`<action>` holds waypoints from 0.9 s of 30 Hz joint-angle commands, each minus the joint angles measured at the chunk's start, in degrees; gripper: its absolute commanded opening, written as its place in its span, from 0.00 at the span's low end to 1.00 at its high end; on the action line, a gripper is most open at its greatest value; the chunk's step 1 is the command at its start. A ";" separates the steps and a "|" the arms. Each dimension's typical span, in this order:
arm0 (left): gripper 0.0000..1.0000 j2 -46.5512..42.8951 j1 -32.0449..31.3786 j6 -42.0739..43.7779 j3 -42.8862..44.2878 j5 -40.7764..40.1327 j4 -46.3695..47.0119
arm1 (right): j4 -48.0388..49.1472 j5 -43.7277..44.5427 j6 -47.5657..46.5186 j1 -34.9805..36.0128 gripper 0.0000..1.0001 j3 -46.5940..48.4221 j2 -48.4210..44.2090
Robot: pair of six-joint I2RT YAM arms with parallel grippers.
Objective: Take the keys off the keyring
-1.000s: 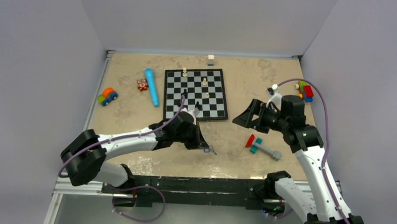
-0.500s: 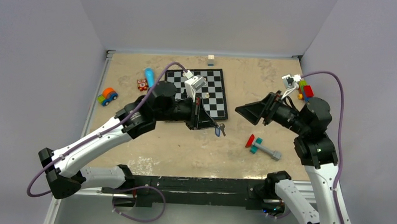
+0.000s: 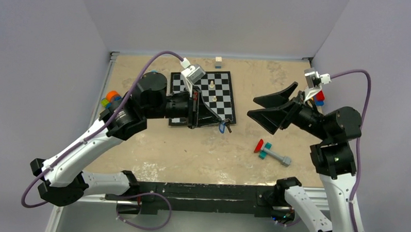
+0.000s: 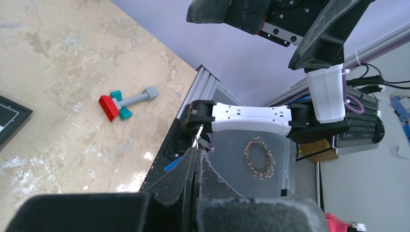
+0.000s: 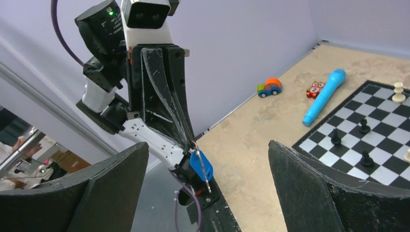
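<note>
**Key aloft, right jaws wide: time to take the key**

Just right of centre in the overhead view, the left gripper (image 3: 217, 121) has its fingers pressed tight together on the keyring (image 5: 194, 144). The key (image 3: 223, 128) dangles beneath, off the table, over the lower right corner of the chessboard (image 3: 222, 91). In the right wrist's view the key hangs low and a little left of centre, blade down, with a blue tag beside it. The ring there is only a faint glint at the left fingertips.

The right gripper (image 3: 253, 108) sits right of centre overhead. Its jaws are spread wide and point left at the key, with clear air between gripper and key. The step in hand looks like the reach-in to grab it.

To do it well, the right gripper should go for the metal key, not the blue tag, with the pads flat on its faces. The key sits low between the right fingers, so the wrist likely needs to drop and line up before closing. It hangs free, so a slow approach should avoid knocking it into a swing.

Once it is held, the key wants threading round the wire to the ring's split. A straight tug could drag the ring out of the left pinch. Where the split lies cannot be made out.
</note>
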 commanded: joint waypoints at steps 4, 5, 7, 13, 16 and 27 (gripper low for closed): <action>0.00 0.20 0.38 0.60 7.51 -0.45 -0.25 | 7.91 -4.84 -0.67 0.82 0.93 4.23 1.78; 0.00 0.44 0.49 0.78 8.54 -0.72 -0.85 | 8.08 -6.17 0.15 0.86 0.88 4.77 3.00; 0.00 0.92 0.83 1.13 10.67 -0.91 -1.85 | 7.63 -5.41 1.34 1.57 0.85 5.81 5.20; 0.00 1.75 3.26 1.38 15.52 0.36 -3.88 | -0.09 7.10 0.20 2.45 0.99 9.55 4.68; 0.00 1.45 4.99 0.77 16.32 1.71 -3.69 | 5.39 10.52 5.74 2.36 0.99 7.54 2.87; 0.00 3.55 7.96 -10.06 15.98 6.56 0.36 | 9.27 -4.17 0.54 2.67 0.92 10.61 10.73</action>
